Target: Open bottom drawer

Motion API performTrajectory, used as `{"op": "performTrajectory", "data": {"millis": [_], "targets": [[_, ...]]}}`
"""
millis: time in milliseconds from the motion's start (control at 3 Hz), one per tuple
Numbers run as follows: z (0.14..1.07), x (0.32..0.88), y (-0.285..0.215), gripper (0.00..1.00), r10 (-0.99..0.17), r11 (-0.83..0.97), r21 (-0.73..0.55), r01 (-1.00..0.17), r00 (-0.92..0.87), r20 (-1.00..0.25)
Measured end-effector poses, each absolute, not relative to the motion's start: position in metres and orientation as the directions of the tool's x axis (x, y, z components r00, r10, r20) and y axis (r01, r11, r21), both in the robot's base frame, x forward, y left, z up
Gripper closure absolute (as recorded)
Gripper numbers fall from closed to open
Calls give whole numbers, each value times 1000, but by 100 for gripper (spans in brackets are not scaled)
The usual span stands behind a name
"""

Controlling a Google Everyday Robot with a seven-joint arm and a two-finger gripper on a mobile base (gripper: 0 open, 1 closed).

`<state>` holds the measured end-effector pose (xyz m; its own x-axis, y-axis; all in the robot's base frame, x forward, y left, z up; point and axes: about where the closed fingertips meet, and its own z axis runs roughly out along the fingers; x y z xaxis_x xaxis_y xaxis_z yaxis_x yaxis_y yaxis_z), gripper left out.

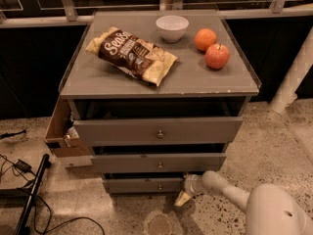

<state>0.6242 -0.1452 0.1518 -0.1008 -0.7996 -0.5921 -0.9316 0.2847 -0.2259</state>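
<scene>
Single camera looks down on a grey cabinet [161, 82] with three drawer fronts stacked

- bottom drawer [142, 185]: lowest front, just above the floor, narrowest of the three, small round knob [160, 186] at centre. Dark gap shows between its top edge and the middle drawer [159, 162]
- top drawer [157, 130] is the widest front, with a dark opening above it under the cabinet top
- gripper [184, 193]: low, near the floor, at the right end of the bottom drawer front, well right of the knob. Contact with the drawer edge can't be confirmed; it's right beside it. It's released, not clenched on anything
- arm [225, 190] runs from the lower right corner up-left to the gripper
- on the cabinet top: chip bag [132, 55] left of centre, white bowl [172, 28] at the back, orange [205, 39] and apple [217, 56] on the right, touching or nearly so
- cardboard box [58, 133] against the cabinet's left side
- cables [22, 168] on the floor at far left
</scene>
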Motion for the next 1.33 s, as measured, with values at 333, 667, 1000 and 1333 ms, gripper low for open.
{"op": "performTrajectory", "data": {"millis": [333,667,1000,1333], "targets": [[152,624,-145,0,-800,285,-226,-932,-101,-592],[152,618,-144,0,-809,285,-201,-937,-122,-575],[155,610,-147,0,-822,295,-153,-943,-169,-544],[157,604,-151,0,-825,308,-121,-944,-202,-528]]}}
